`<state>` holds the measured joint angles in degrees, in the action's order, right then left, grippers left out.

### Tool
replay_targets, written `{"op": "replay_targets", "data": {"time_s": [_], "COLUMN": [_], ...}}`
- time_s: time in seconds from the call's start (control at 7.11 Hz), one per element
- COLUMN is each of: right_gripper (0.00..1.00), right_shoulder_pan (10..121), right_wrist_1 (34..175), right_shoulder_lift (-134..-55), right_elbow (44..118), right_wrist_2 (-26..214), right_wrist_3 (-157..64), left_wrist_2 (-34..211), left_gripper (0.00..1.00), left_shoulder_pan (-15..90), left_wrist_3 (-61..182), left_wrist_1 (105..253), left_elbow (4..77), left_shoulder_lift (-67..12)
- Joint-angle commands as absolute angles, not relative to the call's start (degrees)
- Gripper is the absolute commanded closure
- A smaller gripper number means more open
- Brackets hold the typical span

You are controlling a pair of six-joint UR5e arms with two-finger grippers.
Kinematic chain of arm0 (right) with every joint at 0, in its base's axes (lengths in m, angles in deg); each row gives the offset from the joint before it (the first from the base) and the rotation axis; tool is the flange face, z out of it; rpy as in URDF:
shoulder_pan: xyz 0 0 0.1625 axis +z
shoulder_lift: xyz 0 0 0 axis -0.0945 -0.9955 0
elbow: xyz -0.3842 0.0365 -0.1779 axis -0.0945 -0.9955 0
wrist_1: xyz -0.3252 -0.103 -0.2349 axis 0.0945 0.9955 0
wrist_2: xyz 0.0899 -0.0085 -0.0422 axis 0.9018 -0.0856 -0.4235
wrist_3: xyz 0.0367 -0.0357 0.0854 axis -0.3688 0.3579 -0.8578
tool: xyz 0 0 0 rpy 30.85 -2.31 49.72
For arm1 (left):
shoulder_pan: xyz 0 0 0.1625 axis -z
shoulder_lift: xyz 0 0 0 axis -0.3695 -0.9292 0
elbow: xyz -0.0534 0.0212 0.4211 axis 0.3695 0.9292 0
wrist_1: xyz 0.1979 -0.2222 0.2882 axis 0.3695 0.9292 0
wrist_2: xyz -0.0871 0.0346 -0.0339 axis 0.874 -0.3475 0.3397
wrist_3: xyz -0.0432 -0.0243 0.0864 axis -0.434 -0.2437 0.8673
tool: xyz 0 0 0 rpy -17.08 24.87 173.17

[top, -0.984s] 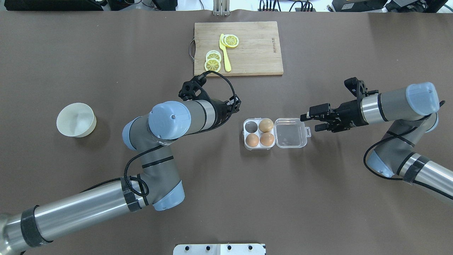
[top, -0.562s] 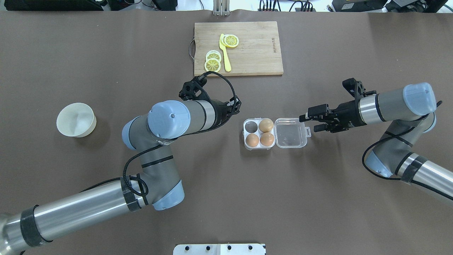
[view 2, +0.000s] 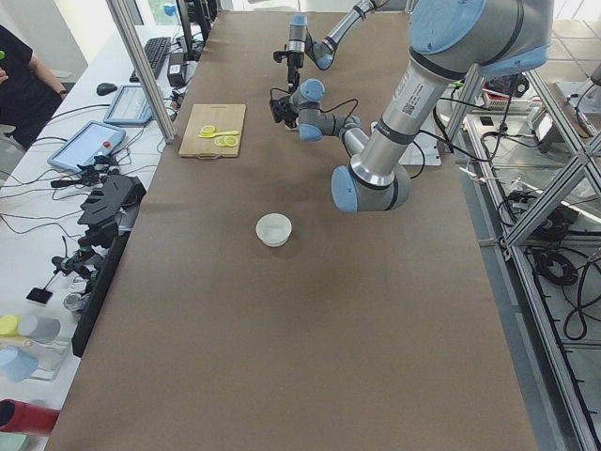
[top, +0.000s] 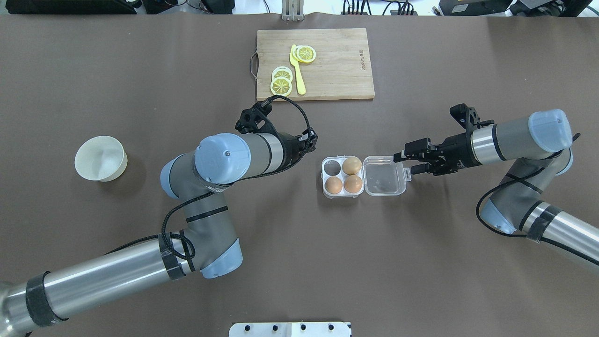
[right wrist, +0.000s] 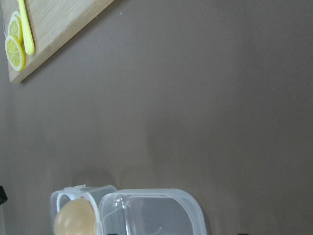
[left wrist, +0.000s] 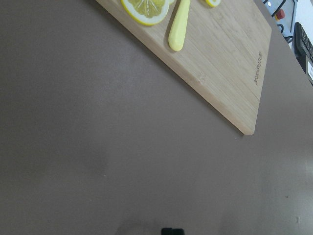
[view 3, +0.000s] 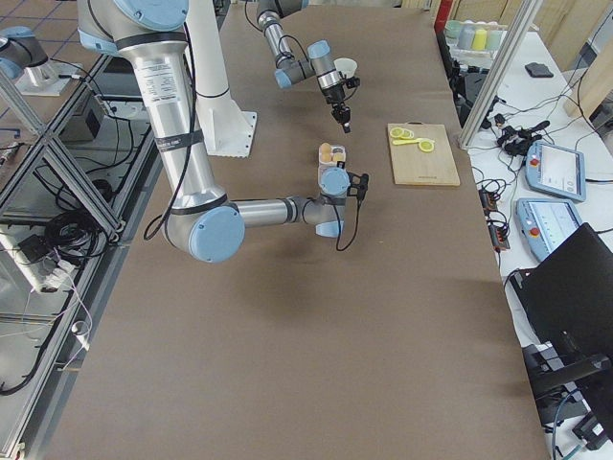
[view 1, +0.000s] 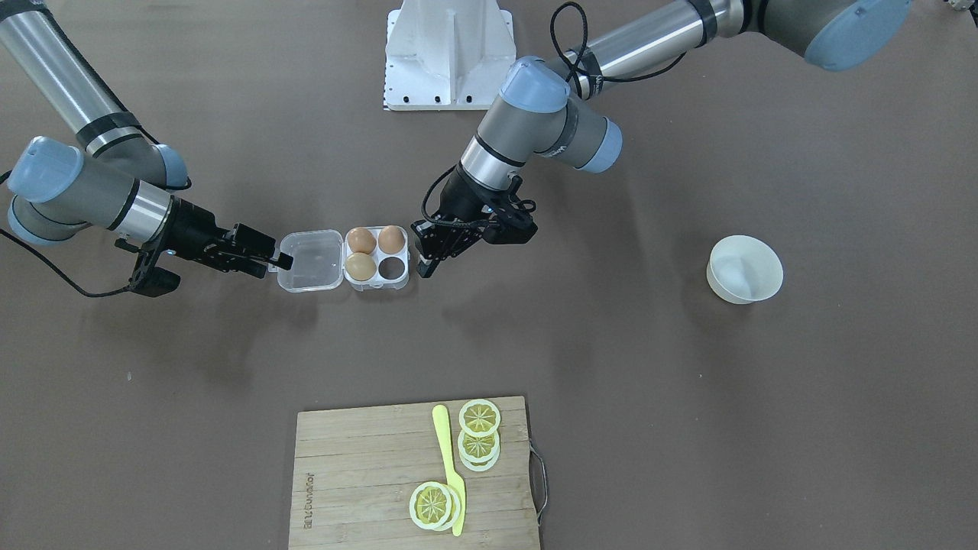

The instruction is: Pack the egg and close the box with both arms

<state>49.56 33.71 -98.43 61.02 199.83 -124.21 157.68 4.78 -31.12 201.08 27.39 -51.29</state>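
The brown counter [top: 299,281] takes up most of the room. Over it the left arm [top: 222,159] is the bulkiest thing, elbow bent, its wrist just off the 9 o'clock side of the box [top: 323,177]. The left jaws point down beside the box, shut, with nothing between them. The right arm [top: 510,138] reaches in from 3 o'clock. The right jaws are slanted down and parted with nothing between them, their tips right at the latch tab of the lid [top: 383,177]; whether they touch it I cannot say. A wooden cutting board [top: 337,70] lies at 12 o'clock from the box, carrying lemon slices [top: 281,80] and a yellow knife [top: 298,75]. A white bowl [top: 122,161] sits well off at 9 o'clock. The box's lid lies flat open on its 3 o'clock side. The egg [top: 333,185] rests in the 7 o'clock cell, its orange-brown twin [top: 353,184] in the 5 o'clock cell, a paler tan egg [top: 352,165] at 1 o'clock.
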Motion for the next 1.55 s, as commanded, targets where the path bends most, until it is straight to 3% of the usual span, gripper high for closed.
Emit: {"op": "replay_targets", "data": {"time_s": [0.0, 0.28, 1.41], "right_gripper": [0.26, 0.32, 0.34], "right_shoulder_pan": [49.4, 49.4, 49.7], "right_wrist_1": [33.7, 33.7, 33.5], "right_shoulder_lift": [-98.3, -98.3, -98.8], "right_elbow": [61.0, 61.0, 61.5], "right_wrist_2": [199.9, 200.3, 201.8], "right_wrist_3": [-124.3, -124.1, -124.3], "left_wrist_2": [157.7, 157.7, 157.7], "left_gripper": [1.0, 1.0, 1.0], "left_shoulder_pan": [4.8, 4.8, 4.8], "left_wrist_3": [-31.2, -31.2, -31.1], "left_wrist_1": [201.1, 201.1, 201.1], "left_elbow": [27.4, 27.4, 27.4], "left_shoulder_lift": [-51.3, -51.2, -51.2]}}
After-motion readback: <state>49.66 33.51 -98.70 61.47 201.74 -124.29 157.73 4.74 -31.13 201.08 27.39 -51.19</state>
